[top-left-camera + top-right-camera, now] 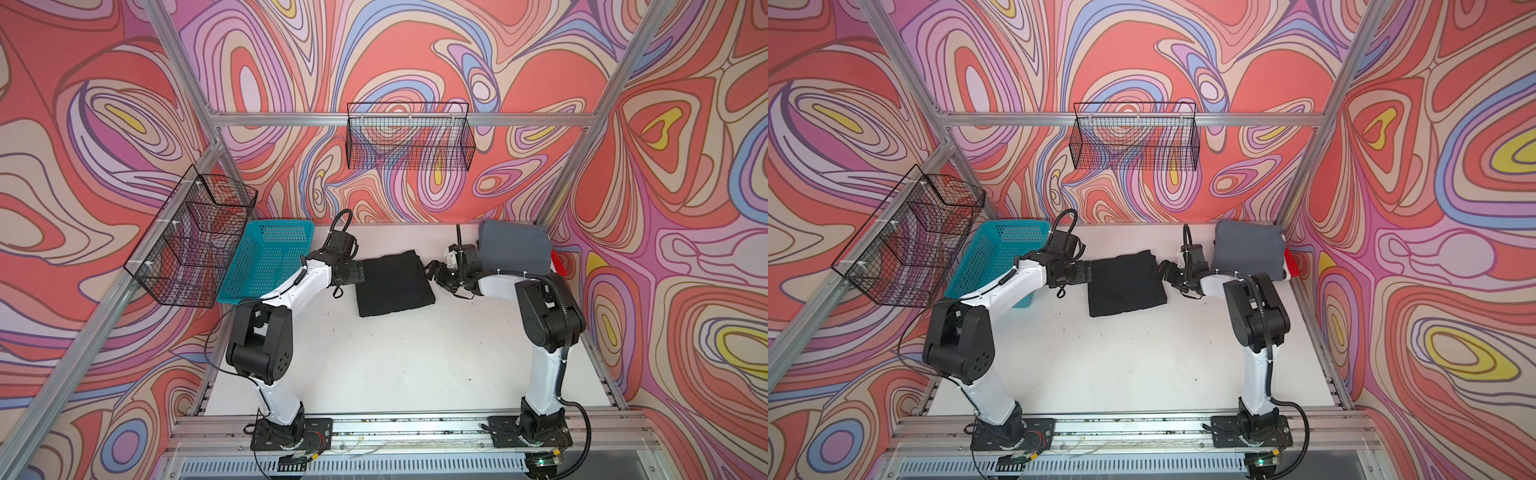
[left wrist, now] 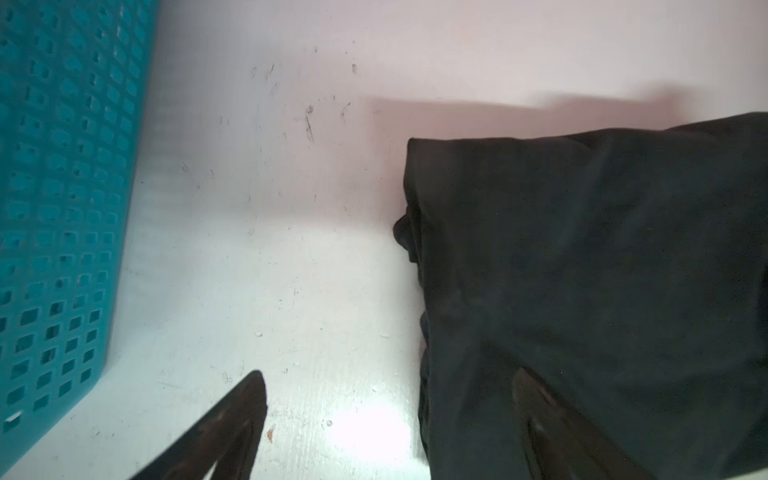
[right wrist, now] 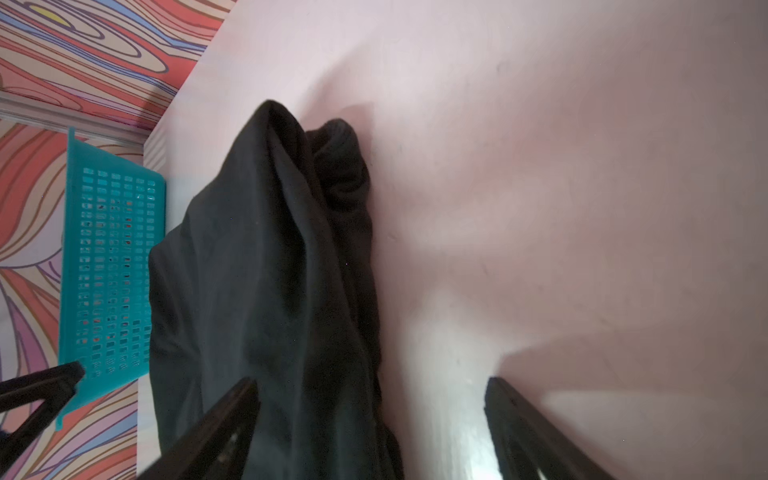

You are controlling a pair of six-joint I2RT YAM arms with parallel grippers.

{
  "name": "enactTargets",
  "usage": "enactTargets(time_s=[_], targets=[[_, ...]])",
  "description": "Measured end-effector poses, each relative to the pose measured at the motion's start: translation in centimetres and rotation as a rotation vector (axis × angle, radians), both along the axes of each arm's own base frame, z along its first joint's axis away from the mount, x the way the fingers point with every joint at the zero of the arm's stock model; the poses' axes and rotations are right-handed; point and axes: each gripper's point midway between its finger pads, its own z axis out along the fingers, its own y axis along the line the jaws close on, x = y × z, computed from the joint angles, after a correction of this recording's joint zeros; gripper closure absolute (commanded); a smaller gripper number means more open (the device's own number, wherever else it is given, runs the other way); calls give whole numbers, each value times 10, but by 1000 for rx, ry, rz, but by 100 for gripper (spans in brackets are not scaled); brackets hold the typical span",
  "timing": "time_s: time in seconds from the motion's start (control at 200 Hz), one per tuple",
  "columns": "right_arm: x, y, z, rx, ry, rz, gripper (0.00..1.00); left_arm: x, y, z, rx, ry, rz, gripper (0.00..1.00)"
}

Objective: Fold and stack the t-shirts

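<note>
Top views: folded black shirt (image 1: pixel 392 284) lies flat on the table (image 1: pixel 415 361), far centre, between left tool (image 1: pixel 360 274) and right tool (image 1: pixel 431 272). Grey shirt (image 1: pixel 515 247) tops the pile in the far right corner, with red shirt (image 1: pixel 559 264) peeking out beside it. Jaw gaps unreadable here.

Left wrist: left tool wide, one finger (image 2: pixel 540 415) over the black shirt's edge, the other over bare table. Basket (image 2: pixel 62 208) to one side.

Right wrist: right tool wide, straddling the rumpled edge, nothing pinched.

Splayed left hand (image 2: pixel 388 374) straddles black t-shirt (image 2: pixel 582 249)'s edge
</note>
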Motion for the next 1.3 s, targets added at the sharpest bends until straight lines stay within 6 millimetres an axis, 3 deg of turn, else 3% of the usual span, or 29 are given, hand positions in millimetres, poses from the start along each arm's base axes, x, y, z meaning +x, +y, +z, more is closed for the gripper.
enactTargets(time_s=[0.105,0.28,0.421,0.521,0.761,1.012,1.182,1.302], targets=[[6,12,-4,-73,-5,8,19,-4,-2,6,-12,-11,-6,7],[15,42,-8,-151,-18,58,21,-13,-1,2,-20,4,-11,7],[11,60,-11,-161,-18,88,33,-17,-2,4,-32,1,-18,7],[12,65,-14,-157,-8,89,49,-20,-3,6,-45,-6,-24,7],[12,67,-22,-174,27,79,100,-23,-10,6,-87,-6,-44,7],[31,62,-14,-339,10,100,100,-34,-10,17,-111,-30,-52,7],[49,32,7,-530,-40,72,100,-42,-11,27,-134,-55,-60,8],[66,1,29,-645,-77,37,100,-46,-12,27,-152,-54,-66,8]])
